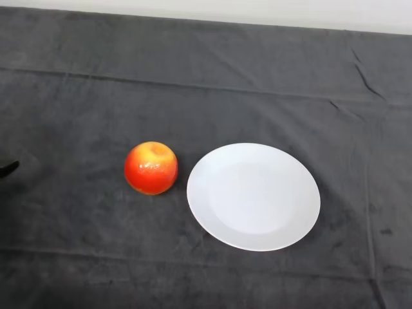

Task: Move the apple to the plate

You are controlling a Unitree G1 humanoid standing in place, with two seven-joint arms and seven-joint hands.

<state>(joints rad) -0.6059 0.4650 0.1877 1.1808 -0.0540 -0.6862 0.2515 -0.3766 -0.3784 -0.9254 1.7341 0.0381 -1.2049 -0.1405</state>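
A: Head view. What do you have on the table?

B: I see a red-and-yellow apple (150,168) sitting on the dark cloth (212,84), stem dimple up. Just beside it, on the view's right, is a white plate (253,196). There's a narrow strip of cloth between the two, so not touching. Nothing lies on the plate.

A: And the left hand?

B: Only a small black tip (9,168) pokes in at the far left edge, level with the apple. I take it for part of the left hand, but so little shows that I cannot tell whether the fingers are released, clenched or holding anything.

A: The apple relative to that tip?

B: Well apart. Open cloth lies between them; the apple sits between the tip and the plate, far closer to the plate.
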